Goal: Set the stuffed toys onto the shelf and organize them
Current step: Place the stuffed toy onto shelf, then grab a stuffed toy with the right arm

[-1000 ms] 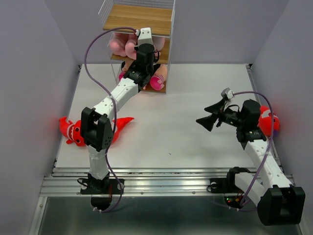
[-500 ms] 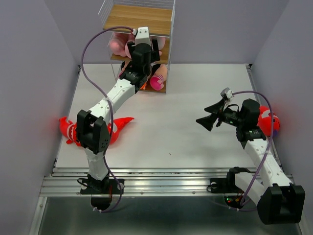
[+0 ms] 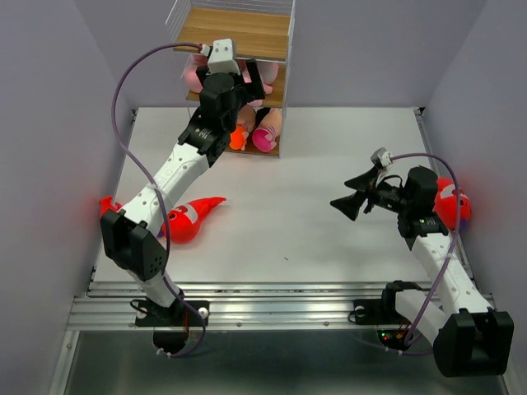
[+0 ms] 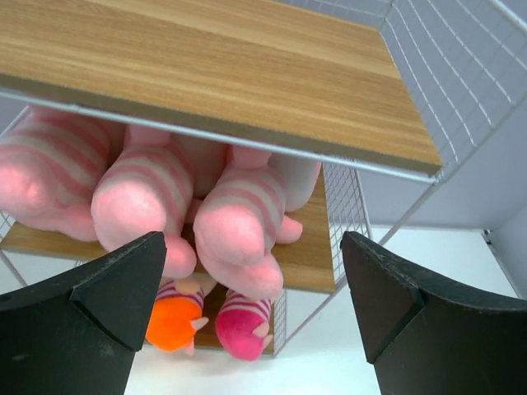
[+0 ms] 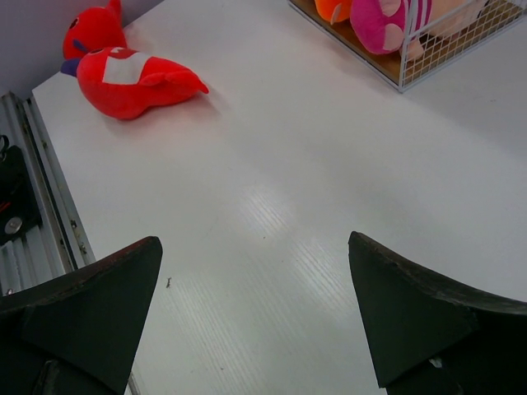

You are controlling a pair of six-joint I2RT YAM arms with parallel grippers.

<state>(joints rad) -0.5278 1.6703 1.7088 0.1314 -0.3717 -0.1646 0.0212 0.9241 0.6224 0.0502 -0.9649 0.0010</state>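
The shelf [image 3: 235, 29] stands at the table's far edge. My left gripper [image 3: 251, 82] hovers open in front of its middle tier, holding nothing. In the left wrist view, pink striped-leg toys [image 4: 140, 197] lie on the middle board under the shelf's top board [image 4: 214, 74]; my left gripper [image 4: 251, 280] frames them without touching. Two dolls' feet, orange [image 4: 171, 322] and pink [image 4: 240, 327], stick out of the bottom tier. A red shark [image 3: 185, 220] lies on the table at left, another [image 3: 111, 210] beside it. My right gripper [image 3: 350, 197] is open over bare table, with a third shark [image 3: 451, 202] behind its arm.
Grey walls close in the table on the left, back and right. A metal rail [image 3: 280, 309] runs along the near edge. The right wrist view shows the two left-side sharks [image 5: 132, 78] and the shelf's wire corner [image 5: 445, 45] far ahead of my right gripper [image 5: 255, 271].
My left gripper opened, let go of a pink toy on the middle tier and drew back a little. Its elbow swung left, uncovering the red shark. The right arm stayed still.
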